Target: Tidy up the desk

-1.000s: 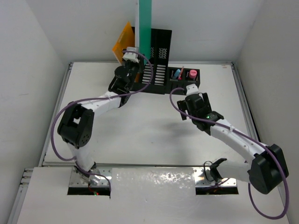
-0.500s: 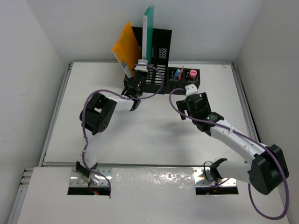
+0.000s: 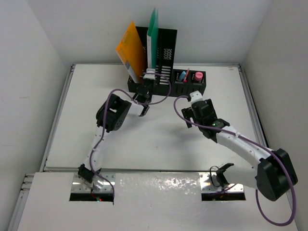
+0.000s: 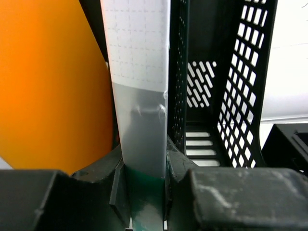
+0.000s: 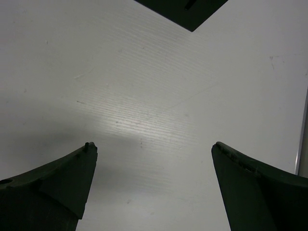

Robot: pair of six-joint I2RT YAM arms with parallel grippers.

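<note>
The white desk (image 3: 144, 144) carries a black slotted file holder (image 3: 166, 45) at its back edge. A green notebook (image 3: 153, 31) stands upright in the holder beside an orange folder (image 3: 130, 48). My left gripper (image 3: 150, 75) is shut on the notebook's lower edge. In the left wrist view the jaws of this gripper (image 4: 143, 166) clamp the notebook (image 4: 142, 110), with the orange folder (image 4: 48, 86) to its left and the holder's slotted wall (image 4: 236, 96) to its right. My right gripper (image 3: 195, 96) hangs open over the bare desk (image 5: 159, 96), holding nothing (image 5: 154, 149).
A black pen organizer (image 3: 190, 82) stands right of the file holder, with a pink item (image 3: 198, 75) and a blue one (image 3: 183, 76) in it. Its corner (image 5: 185, 12) shows at the top of the right wrist view. Metal rails (image 3: 60, 110) edge the desk.
My left arm has carried the green notebook down into the file holder beside the orange folder. The right gripper has shifted slightly and stays open.
</note>
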